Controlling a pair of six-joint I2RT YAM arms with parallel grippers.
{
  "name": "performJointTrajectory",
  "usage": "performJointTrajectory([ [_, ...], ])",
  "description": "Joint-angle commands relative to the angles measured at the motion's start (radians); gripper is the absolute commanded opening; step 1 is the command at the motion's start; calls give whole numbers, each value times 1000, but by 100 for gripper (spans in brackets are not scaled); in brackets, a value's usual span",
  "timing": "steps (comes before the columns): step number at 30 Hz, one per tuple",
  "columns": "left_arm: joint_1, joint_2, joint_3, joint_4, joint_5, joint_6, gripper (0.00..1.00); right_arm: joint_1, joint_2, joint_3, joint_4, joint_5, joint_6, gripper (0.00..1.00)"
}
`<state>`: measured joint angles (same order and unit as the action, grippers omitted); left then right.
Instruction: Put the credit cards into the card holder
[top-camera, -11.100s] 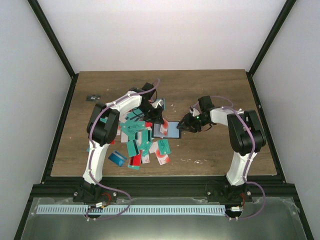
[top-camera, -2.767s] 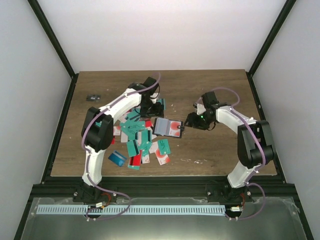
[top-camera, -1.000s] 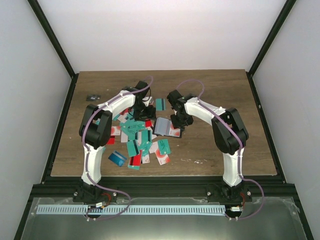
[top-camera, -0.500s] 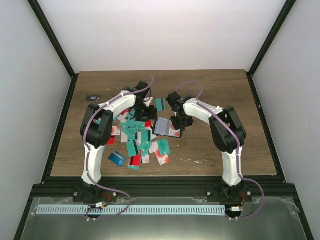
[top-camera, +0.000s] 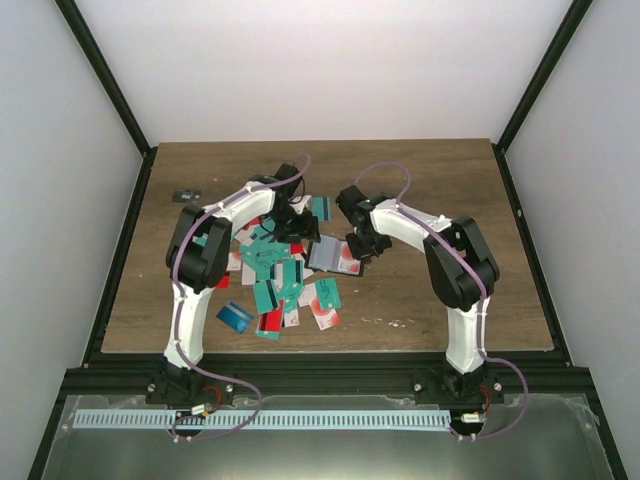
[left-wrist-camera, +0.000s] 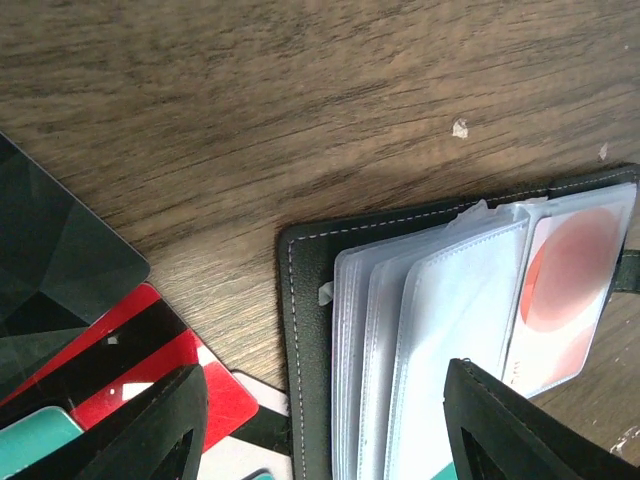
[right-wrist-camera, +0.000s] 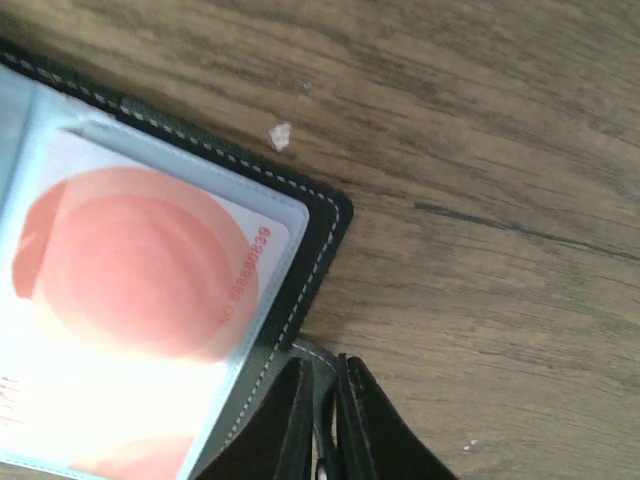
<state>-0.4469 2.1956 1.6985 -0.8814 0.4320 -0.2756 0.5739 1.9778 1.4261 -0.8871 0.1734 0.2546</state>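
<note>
Now pinching holder (right-wrist-camera: 318, 225) tab w/ R gripper (right-wrist-camera: 322, 415), fingers shut; hovering L gripper (left-wrist-camera: 325, 400), fingers wide apart, over its left half. Showing white/red card (right-wrist-camera: 140, 290) inside, more cards (top-camera: 275, 272) heaped left.

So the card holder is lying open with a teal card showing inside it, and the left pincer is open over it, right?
Not quite. The card showing inside is white with a red circle, not teal; the right wrist view shows it plainly. The rest holds: the card holder is lying open and the left pincer is open over it.
</note>
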Motion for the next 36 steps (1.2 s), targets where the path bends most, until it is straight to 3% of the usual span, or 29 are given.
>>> performJointTrajectory([
  [1,6,12,23,4,30,22,66,7,-49,-40,16,11,25,8],
  [13,7,60,17,13,167,96,68,5,-42,-105,102,1,45,4],
  [20,8,72,-49,68,240,91,69,5,-34,-135,155,-78,56,1],
  [32,8,-34,-111,196,489,40,68,1,-32,-169,197,-138,70,1],
  [36,6,-63,-115,202,504,33,68,1,-30,-169,200,-140,78,1],
])
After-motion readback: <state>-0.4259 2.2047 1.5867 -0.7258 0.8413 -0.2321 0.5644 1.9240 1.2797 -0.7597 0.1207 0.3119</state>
